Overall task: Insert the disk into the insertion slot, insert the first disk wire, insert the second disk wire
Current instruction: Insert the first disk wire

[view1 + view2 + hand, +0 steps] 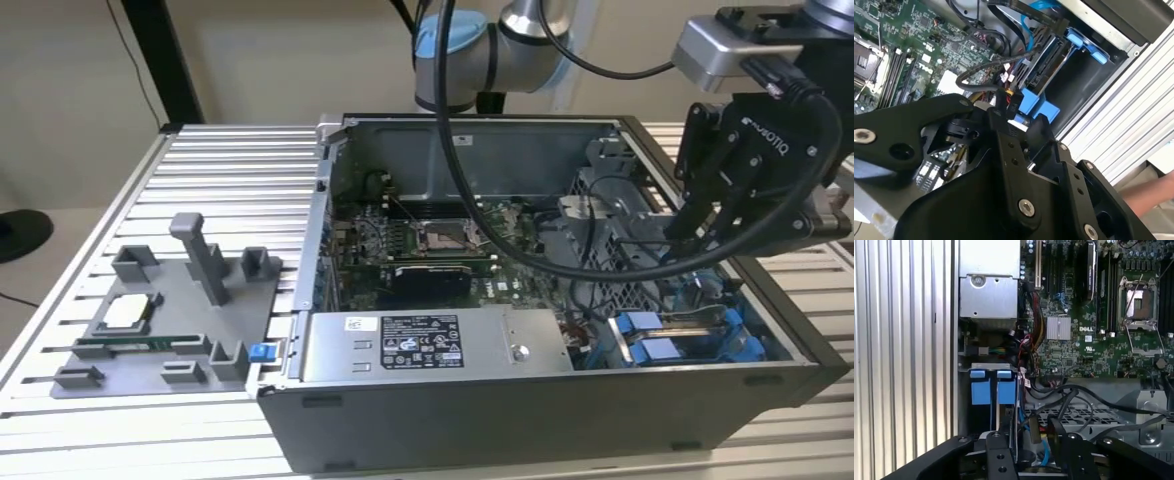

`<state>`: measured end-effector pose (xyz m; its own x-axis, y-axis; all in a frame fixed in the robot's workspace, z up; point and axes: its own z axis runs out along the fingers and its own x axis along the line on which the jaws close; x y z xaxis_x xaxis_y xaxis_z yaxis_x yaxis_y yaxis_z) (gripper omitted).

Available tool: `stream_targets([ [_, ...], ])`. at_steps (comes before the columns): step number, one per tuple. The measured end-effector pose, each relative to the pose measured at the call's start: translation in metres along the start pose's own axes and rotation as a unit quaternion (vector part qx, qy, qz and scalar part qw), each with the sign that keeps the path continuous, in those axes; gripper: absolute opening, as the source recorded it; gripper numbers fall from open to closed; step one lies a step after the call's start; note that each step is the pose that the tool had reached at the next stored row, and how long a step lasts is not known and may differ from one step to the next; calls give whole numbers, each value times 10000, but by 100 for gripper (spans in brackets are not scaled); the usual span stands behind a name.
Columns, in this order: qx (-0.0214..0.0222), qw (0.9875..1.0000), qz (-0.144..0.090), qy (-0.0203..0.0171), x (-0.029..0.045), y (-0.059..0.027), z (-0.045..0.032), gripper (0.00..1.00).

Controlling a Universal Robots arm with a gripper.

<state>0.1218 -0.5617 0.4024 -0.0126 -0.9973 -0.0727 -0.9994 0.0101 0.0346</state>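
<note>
Tally, exterior view: one table (227, 180), one arm (467, 50), one open case (534, 420), and in it one board (507, 285), one socket (441, 238), one power supply (427, 345) and several slots (694, 335). One grey tray (187, 320) on the table, carrying one chip (127, 312) and one memory stick (134, 343). First wrist view adds one finned silver heatsink (1058, 328) and two blue tabs (980, 388) side by side; cables too tangled to count.
</note>
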Motion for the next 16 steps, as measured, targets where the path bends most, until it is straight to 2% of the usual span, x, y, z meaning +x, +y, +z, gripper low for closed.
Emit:
stream_targets([
  [7,-7,9999,-89,-45,0,-24,2,100],
  [16,-10,9998,-123,-177,1,-26,26,100],
])
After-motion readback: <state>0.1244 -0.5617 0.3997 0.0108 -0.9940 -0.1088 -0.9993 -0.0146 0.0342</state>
